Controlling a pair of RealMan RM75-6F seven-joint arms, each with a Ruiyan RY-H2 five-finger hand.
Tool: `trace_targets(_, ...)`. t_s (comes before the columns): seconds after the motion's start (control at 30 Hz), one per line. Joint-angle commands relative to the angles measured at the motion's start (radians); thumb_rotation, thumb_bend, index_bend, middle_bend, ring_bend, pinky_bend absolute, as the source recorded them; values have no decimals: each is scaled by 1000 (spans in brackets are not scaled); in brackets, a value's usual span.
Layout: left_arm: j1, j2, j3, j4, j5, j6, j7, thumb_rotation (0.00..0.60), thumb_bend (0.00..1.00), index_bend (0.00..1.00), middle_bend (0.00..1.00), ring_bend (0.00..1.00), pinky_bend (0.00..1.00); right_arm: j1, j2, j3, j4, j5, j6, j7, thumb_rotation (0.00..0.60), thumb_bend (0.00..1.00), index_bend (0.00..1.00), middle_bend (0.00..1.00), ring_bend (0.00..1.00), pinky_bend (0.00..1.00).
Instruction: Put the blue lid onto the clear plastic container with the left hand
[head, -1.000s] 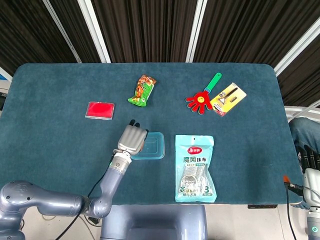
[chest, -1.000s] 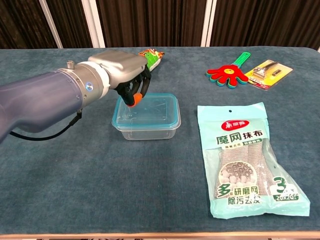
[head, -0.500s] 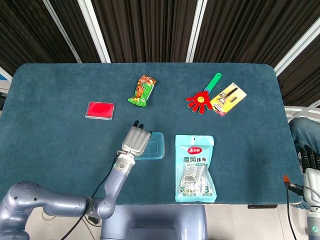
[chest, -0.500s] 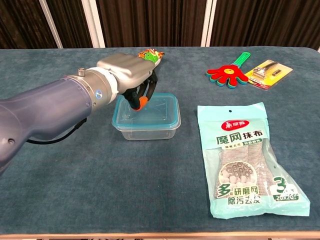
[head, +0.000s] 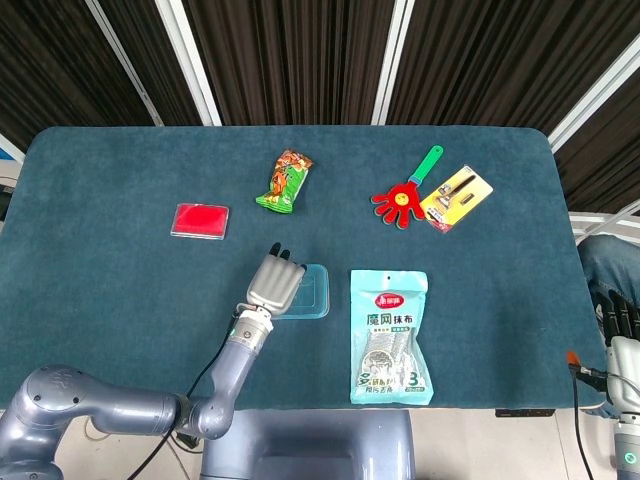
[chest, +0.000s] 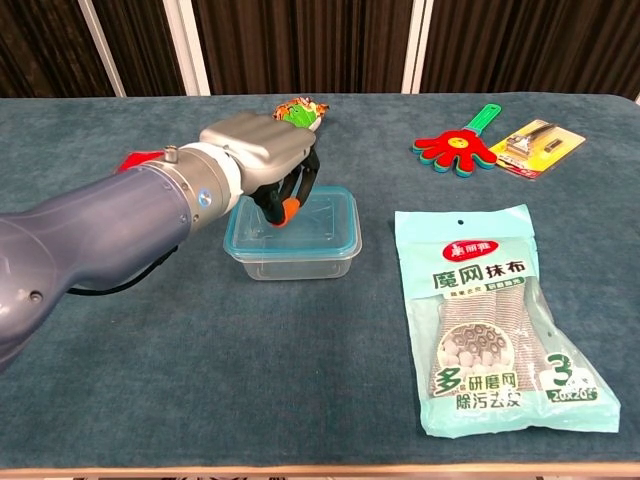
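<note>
The clear plastic container (chest: 296, 258) stands near the middle of the table, and the blue lid (chest: 322, 218) lies flat on top of it. My left hand (chest: 262, 158) hovers over the lid's left rear part, fingers bent down and the orange-tipped thumb at the lid's surface; I cannot tell if it touches. From the head view the left hand (head: 277, 281) covers the left half of the lid (head: 313, 291). It holds nothing. My right hand (head: 620, 325) hangs off the table's right edge, empty, fingers apart.
A scourer bag (chest: 490, 320) lies just right of the container. A snack packet (head: 285, 180) is behind it, a red flat packet (head: 200, 220) to the rear left. A hand-shaped clapper (head: 405, 196) and a yellow carded pack (head: 456, 197) sit at the rear right.
My left hand has slid to the right, further over the lid. The container and lid have stayed in place. The right hand has not moved.
</note>
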Motion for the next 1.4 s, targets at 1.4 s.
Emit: trace_targets(1.4,56,-89,27,100,67,-11,17,600,552,649,576,271,184,-1,2,0,-1,2,-1,8,600,339,0,15,0,0)
